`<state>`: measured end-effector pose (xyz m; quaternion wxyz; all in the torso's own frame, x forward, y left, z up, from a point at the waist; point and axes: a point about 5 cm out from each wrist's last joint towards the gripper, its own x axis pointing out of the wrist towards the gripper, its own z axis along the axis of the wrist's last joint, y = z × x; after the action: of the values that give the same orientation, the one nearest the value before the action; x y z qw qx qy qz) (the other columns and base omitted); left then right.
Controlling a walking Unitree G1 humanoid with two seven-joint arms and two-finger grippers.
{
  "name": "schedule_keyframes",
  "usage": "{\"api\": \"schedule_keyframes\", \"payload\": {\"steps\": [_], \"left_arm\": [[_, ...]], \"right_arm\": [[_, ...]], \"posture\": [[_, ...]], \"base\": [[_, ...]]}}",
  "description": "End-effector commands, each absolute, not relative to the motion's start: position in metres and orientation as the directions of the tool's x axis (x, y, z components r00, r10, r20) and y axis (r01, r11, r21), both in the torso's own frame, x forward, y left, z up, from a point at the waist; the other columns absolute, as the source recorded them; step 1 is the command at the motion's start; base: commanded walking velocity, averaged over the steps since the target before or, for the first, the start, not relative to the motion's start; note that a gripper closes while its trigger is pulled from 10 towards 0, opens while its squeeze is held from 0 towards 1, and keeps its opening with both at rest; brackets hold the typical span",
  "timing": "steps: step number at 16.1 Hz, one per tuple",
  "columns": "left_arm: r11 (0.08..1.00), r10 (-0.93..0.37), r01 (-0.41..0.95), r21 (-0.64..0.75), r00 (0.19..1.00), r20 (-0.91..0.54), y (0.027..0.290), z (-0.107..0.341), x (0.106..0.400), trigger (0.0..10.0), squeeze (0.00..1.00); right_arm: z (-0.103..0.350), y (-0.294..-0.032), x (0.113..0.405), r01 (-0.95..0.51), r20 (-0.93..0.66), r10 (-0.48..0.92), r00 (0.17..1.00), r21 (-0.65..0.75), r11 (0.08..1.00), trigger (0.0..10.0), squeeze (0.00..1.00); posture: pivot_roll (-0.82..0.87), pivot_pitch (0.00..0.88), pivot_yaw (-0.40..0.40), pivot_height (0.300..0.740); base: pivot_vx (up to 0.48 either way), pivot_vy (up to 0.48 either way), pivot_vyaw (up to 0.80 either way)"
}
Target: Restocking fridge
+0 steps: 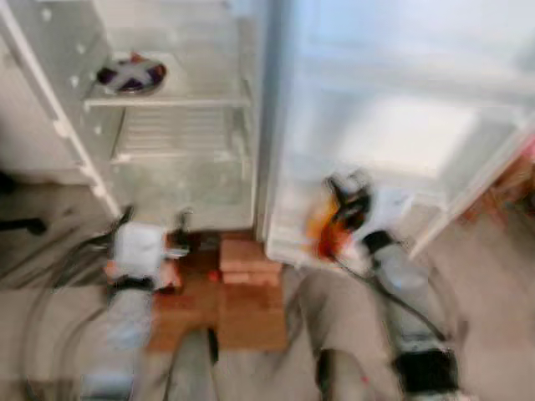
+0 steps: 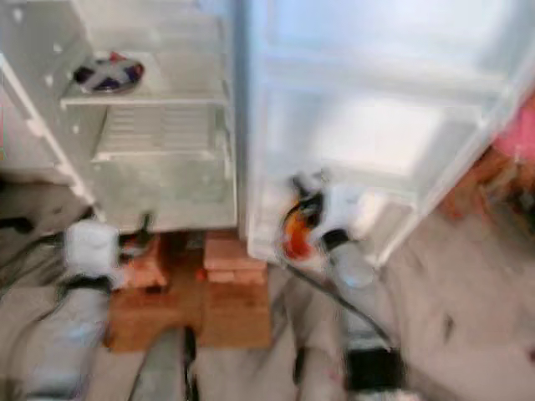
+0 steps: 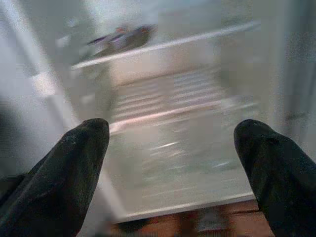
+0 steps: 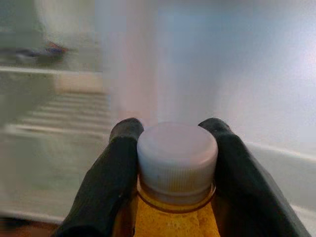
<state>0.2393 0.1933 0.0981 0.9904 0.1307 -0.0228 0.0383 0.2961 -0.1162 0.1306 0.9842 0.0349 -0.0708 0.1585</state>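
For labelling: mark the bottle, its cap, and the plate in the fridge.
bottle (image 4: 170, 219): right wrist view, orange body below the neck.
cap (image 4: 177, 155): right wrist view, white ribbed side.
plate (image 1: 130, 75): left eye view, middle, on the shelf.

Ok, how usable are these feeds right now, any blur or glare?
Both eye views are motion-blurred; the fridge door glares white. Right wrist view: the bottle's white cap is sharp between the fingers, background soft. Left wrist view: shelves smeared.

Both eye views are blurred. The dark round thing (image 1: 130, 74) on the fridge shelf (image 1: 167, 98) is perhaps a plate. The bottle (image 4: 176, 217) is cut off below its neck.
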Motion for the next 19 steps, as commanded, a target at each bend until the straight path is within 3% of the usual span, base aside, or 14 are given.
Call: {"api": "schedule_keyframes", "payload": {"steps": [1,6,8,11,19], "left_arm": [[0.974,0.029,-0.042,0.222,0.998,0.06,0.1814,0.1003,0.2419,10.0,0.0],[0.971,0.027,-0.032,0.237,0.999,0.023,0.1779,0.0944,0.2408,10.0,0.0],[0.969,0.007,-0.014,0.248,0.999,0.032,0.1764,0.0959,0.2407,10.0,0.0],[0.973,0.011,-0.02,0.23,0.999,0.041,0.1755,0.0973,0.2408,10.0,0.0],[0.971,0.018,-0.023,0.239,0.999,0.026,0.1749,0.095,0.2384,10.0,0.0]], "right_arm": [[0.1398,-0.1263,0.2978,-0.294,0.188,0.285,0.94,0.02,0.956,10.0,0.0],[0.142,-0.1283,0.3008,-0.281,0.196,0.272,0.942,0.017,0.96,10.0,0.0],[0.1419,-0.1277,0.3009,-0.281,0.197,0.272,0.942,0.016,0.96,10.0,0.0],[0.1424,-0.1262,0.3018,-0.286,0.2,0.277,0.94,0.016,0.958,10.0,0.0],[0.1395,-0.1272,0.3012,-0.284,0.191,0.276,0.942,0.014,0.959,10.0,0.0]], "posture": [[0.14,0.098,-0.014,0.625],[0.15,0.095,-0.015,0.625],[0.15,0.093,-0.017,0.625],[0.15,0.092,-0.018,0.625],[0.15,0.094,-0.02,0.615]], "base": [[0.48,0.0,0.0],[0.428,-0.052,0.0],[0.0,0.0,0.0],[0.0,-0.471,0.0],[0.0,0.0,0.0]]}}
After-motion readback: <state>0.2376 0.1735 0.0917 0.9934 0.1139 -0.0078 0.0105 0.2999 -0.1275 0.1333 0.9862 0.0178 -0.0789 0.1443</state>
